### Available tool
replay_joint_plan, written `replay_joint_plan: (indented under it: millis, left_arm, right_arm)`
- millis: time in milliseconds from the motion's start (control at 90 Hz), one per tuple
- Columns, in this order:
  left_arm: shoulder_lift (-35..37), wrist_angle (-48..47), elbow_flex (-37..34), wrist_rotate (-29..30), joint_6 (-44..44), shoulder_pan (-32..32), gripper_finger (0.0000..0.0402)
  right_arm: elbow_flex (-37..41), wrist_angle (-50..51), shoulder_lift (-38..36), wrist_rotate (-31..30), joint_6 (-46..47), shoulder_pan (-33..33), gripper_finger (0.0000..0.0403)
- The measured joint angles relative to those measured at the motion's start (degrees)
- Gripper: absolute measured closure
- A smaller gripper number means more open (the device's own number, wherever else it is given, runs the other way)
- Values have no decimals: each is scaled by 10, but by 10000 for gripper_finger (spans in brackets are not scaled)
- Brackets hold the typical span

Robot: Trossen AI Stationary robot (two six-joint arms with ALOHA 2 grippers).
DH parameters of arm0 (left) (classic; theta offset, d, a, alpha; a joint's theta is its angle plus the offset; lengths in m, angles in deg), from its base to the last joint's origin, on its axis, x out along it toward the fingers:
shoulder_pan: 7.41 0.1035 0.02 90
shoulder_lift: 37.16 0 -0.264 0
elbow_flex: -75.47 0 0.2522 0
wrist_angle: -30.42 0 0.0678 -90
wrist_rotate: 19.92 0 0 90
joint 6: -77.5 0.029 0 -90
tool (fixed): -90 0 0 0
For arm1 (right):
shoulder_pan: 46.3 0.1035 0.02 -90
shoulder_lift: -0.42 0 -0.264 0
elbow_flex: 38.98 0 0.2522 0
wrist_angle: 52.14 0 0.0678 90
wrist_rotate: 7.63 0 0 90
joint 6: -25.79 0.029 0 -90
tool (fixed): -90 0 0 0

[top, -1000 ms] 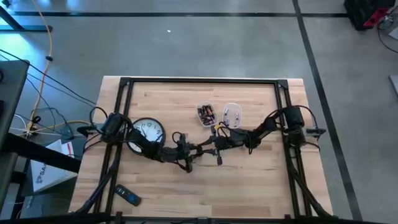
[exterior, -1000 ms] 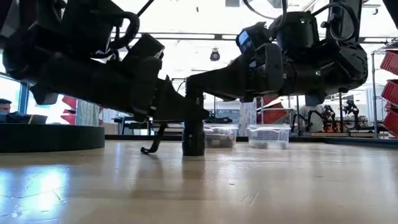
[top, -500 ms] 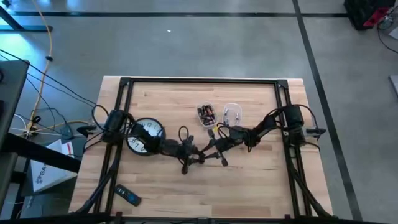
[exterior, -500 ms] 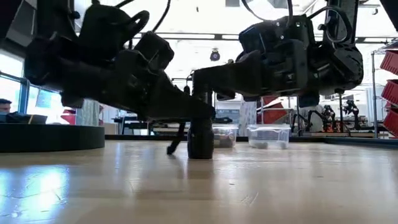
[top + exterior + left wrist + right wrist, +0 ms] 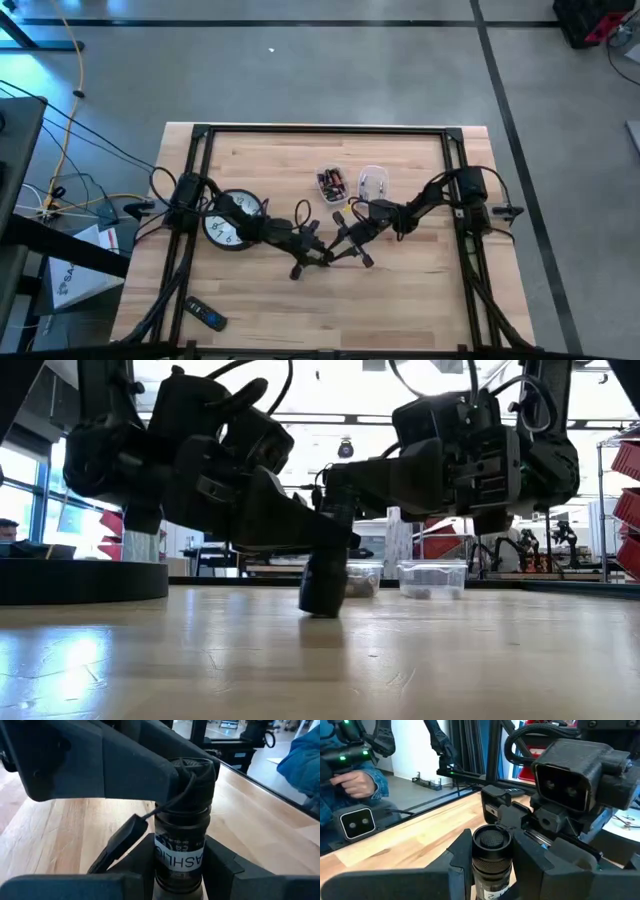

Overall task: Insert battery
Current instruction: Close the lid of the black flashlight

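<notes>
Nearby, a clock [image 5: 228, 217] and two tubs [image 5: 351, 184] flank the flashlight [image 5: 328, 256].

Two dark arms, matte black throughout, built of blocky angular housings; the left arm [image 5: 235, 228] enters from the middle left of the high view, the right arm [image 5: 430, 205] from the middle right; thin black cables loop in arcs above their joints, plain in the upper part of the low view; the left gripper [image 5: 180, 870] shows broad, flat, dark fingers; the right gripper [image 5: 492, 862] has the same chunky, bevelled black fingers.
</notes>
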Motion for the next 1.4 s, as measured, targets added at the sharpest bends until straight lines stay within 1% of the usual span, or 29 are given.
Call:
replay_joint_plan:
  millis: [56,189,356,433,600,833,1011,1322,1400]
  left_arm:
    - [0,0,0,13,2,-3,309]
    - [0,-1,0,54,3,-9,309]
    - [1,6,-9,122,-7,-19,309]
    - [2,17,-19,154,-17,-22,309]
    - [3,46,-42,201,-34,-25,309]
    - [4,44,-45,265,-48,-26,309]
    - [4,40,-45,330,-50,-26,309]
    - [4,25,-44,403,-54,-25,309]
    - [4,23,-44,421,-56,-19,309]
  right_arm:
    - [0,0,0,-5,1,0,328]
    - [0,3,-1,-38,3,0,328]
    - [0,5,-1,-83,8,1,328]
    - [0,5,-1,-113,9,0,328]
    - [-1,10,-1,-165,5,0,328]
    - [-1,9,-1,-231,9,0,328]
    - [-2,9,-1,-302,7,0,328]
    - [-2,10,-1,-393,0,1,328]
    - [-3,10,-1,-429,0,1,328]
